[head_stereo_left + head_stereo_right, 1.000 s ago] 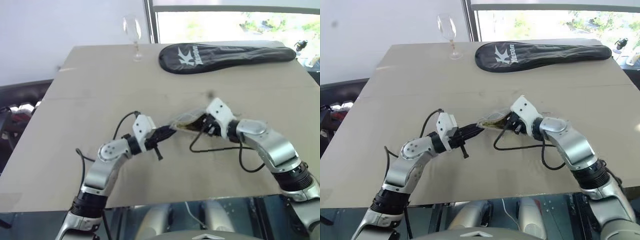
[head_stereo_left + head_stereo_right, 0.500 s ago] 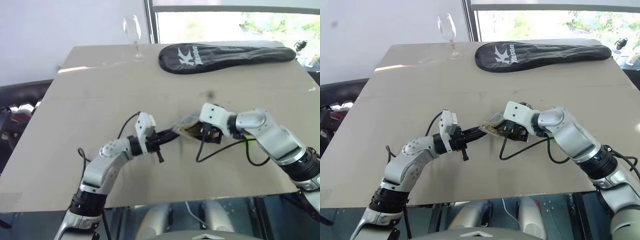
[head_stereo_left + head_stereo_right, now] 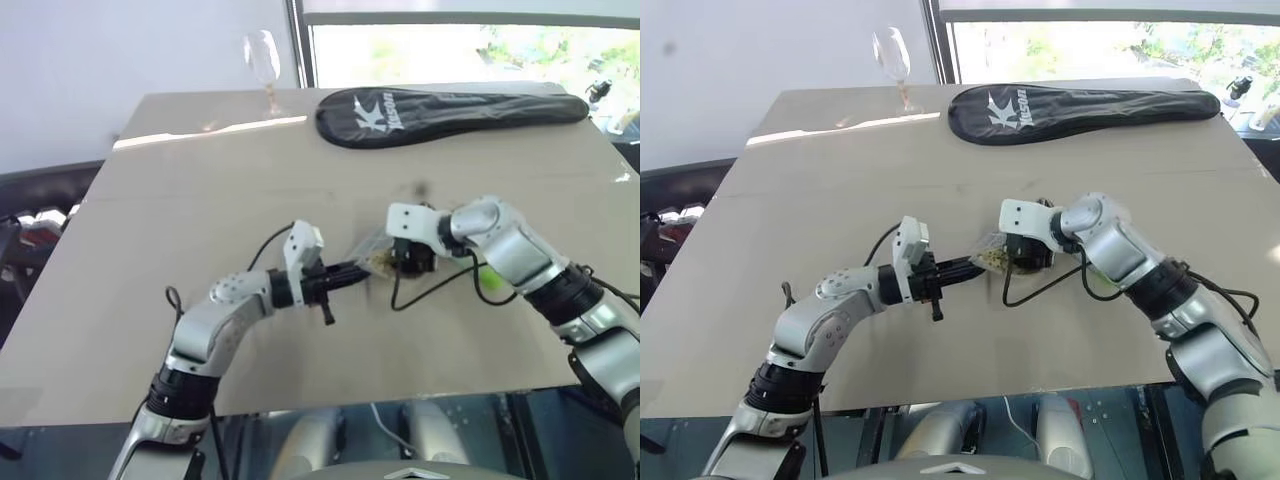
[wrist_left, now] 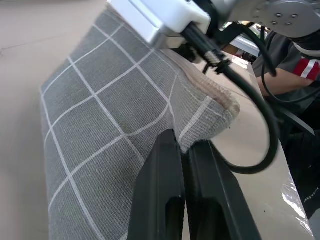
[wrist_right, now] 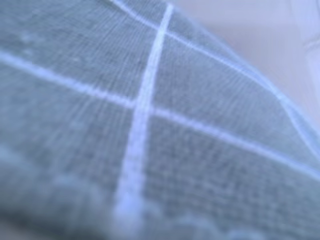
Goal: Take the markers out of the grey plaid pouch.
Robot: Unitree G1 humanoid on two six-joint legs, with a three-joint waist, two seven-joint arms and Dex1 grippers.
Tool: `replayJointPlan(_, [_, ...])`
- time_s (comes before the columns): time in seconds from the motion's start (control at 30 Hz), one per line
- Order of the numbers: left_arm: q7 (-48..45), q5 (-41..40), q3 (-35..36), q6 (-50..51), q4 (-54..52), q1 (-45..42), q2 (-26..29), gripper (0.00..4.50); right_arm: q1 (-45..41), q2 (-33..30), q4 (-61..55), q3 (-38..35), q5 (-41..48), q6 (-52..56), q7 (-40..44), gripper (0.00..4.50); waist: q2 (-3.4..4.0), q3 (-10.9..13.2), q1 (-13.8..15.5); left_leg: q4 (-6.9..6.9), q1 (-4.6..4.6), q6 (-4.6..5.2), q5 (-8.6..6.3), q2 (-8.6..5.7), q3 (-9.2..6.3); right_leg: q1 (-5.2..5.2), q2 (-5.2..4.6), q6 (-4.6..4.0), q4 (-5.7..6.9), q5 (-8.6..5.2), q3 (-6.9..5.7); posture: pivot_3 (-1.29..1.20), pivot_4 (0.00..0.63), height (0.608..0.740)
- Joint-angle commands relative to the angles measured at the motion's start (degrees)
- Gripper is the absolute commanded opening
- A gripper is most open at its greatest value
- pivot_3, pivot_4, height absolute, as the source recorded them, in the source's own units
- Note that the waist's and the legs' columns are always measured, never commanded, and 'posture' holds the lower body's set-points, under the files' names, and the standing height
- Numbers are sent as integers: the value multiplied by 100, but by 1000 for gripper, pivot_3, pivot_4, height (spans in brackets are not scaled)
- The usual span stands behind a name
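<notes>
The grey plaid pouch (image 3: 370, 252) hangs a little above the table's middle, its tan-lined mouth toward my right arm. My left gripper (image 4: 182, 146) is shut on the pouch's edge, pinching the fabric between both fingers, and reaches in level from the left (image 3: 358, 272). My right gripper (image 3: 405, 262) reaches its fingers into the pouch from the right, so close that its wrist view gives blurred plaid fabric (image 5: 150, 125). A lime green marker (image 3: 488, 277) lies on the table, partly hidden under my right forearm. Any other markers are hidden.
A long black racket cover (image 3: 450, 105) lies along the far edge of the table (image 3: 200, 180). A wine glass (image 3: 263, 60) stands at the far left. A black cable (image 3: 430, 290) loops from my right wrist. A person's arm (image 4: 285, 65) is beyond the table.
My right arm changed its pose, its gripper still at the pouch's right end. The lime marker appeared by that forearm. The left gripper kept its hold, rolling a little.
</notes>
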Motion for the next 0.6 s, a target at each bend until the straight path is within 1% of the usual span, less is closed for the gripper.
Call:
replayJointPlan(0.03, [-106, -203, 62, 9, -262, -100, -54, 0, -191, -12, 239, -102, -220, -157, 208, 4429, 0, 0, 3, 0, 0, 0, 0, 0, 0, 0, 0, 0, 0, 0, -1, 0, 150, 740])
replayJointPlan(0.17, [15, -715, 319, 600, -391, -220, -87, 0, -268, -547, -502, -55, -270, -432, 1138, 4429, -1, 2, 25, 3, -7, 0, 0, 0, -4, -2, -2, 0, -3, 0, -4, 0, 150, 740])
replayJointPlan(0.3, [-34, -1056, 342, 1120, -473, -280, 52, 0, -316, -788, -934, -122, -201, -406, 1705, 4429, -1, 2, 12, 6, -15, 0, 0, 0, -8, -5, -1, 0, -7, 0, -8, 0, 150, 740])
replayJointPlan(0.5, [-68, -1540, 313, 1794, -576, -323, 174, 0, -323, -948, -1010, -15, -301, -387, 2288, 4429, -2, 2, 14, 8, -15, 0, 0, 0, -8, -6, -1, 0, -3, 0, -7, 0, 150, 740])
replayJointPlan(0.6, [-41, -1429, 215, 1849, -506, -253, 235, 0, -295, -898, -1055, 14, -260, -234, 2519, 4429, -2, 2, 17, 10, -15, 0, 0, 0, -9, -5, -1, 0, -3, 0, -7, 0, 150, 740])
